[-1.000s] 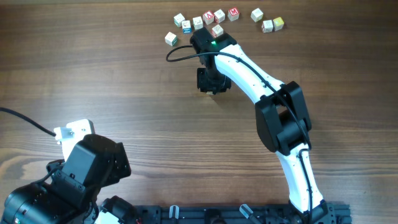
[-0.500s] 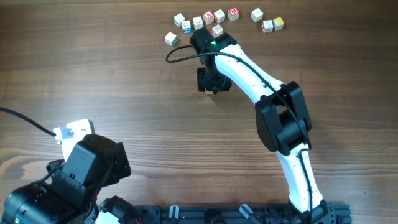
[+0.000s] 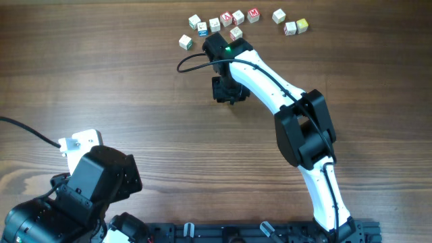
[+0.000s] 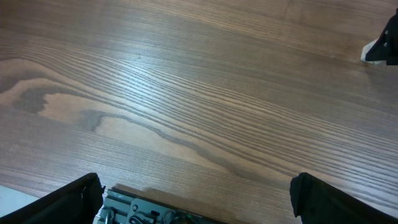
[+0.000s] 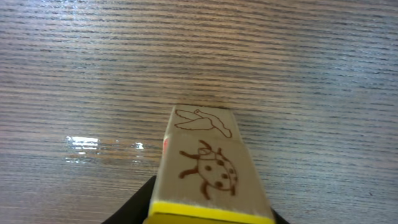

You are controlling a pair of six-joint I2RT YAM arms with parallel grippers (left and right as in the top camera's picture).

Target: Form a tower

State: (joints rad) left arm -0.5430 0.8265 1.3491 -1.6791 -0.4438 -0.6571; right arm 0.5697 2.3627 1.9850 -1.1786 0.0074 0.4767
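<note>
1. Wooden counter [image 3: 101, 67], brown grain, runs under both my arms.
2. Left jaws [image 4: 199, 199]: spread as wide as they go, holding nothing, high over the wood.
3. Right jaws [image 3: 225, 90]: drawn in narrow on the tower [image 5: 208, 168], fingers hugging its top cube.
4. Tower stands on the counter near the loose cubes [image 3: 238, 17], apart from them. Ladybug and bird drawings face my wrist camera.

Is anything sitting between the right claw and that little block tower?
Nothing visible does. The right claw sits right at the tower, straddling its top block; the loose cubes lie apart.
</note>
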